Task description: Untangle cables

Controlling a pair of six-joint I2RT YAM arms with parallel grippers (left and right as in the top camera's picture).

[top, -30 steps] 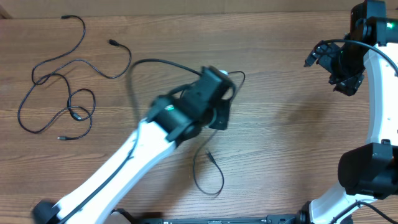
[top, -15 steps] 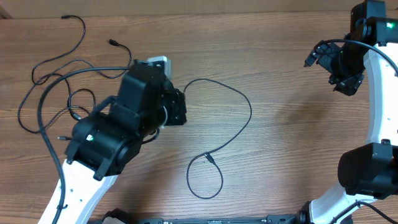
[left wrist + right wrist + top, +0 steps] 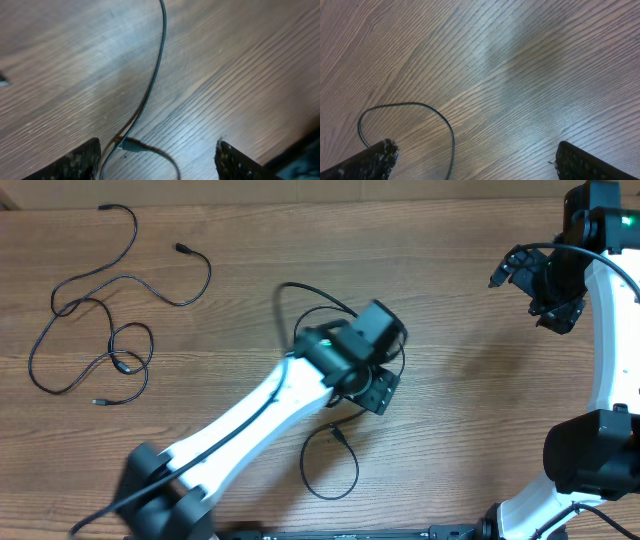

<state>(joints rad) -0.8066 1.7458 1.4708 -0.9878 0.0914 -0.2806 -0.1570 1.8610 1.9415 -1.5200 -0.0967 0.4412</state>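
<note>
Black cord [image 3: 156, 75] runs down the gap between the fingers [image 3: 82, 161] of the left gripper [image 3: 159, 157]. They stand wide apart and hold nothing. The cord's small plug [image 3: 132, 146] lies flat on the wooden table [image 3: 470, 410], nearer one finger than the other. From overhead, a closed loop [image 3: 330, 470] of this cord sits just behind the hand, toward the arm's base. The other looping cords [image 3: 110, 345] lie well apart from it, far off to the hand's side and crossing one another in several places. The right gripper [image 3: 475, 162] hangs even wider and empty well away from all this, with only a thin black curve of cord showing ahead of its fingers. I judge that one cord is already drawn clear of the bunch and that the left hand is now lining up over it, probably to take it near the plug and lay it out straight. That calls for sinking until the fingertips nearly touch the wood, with the thin cord centred between them. A strand lying this flat could easily slip out from under a closing pad. Half a second ago the left arm was over by the bunched cords and this cord lay uncovered in a wide open arc. Now the arm has swung across and hides most of that arc. The loop, the bunch and the right arm look unchanged.
</note>
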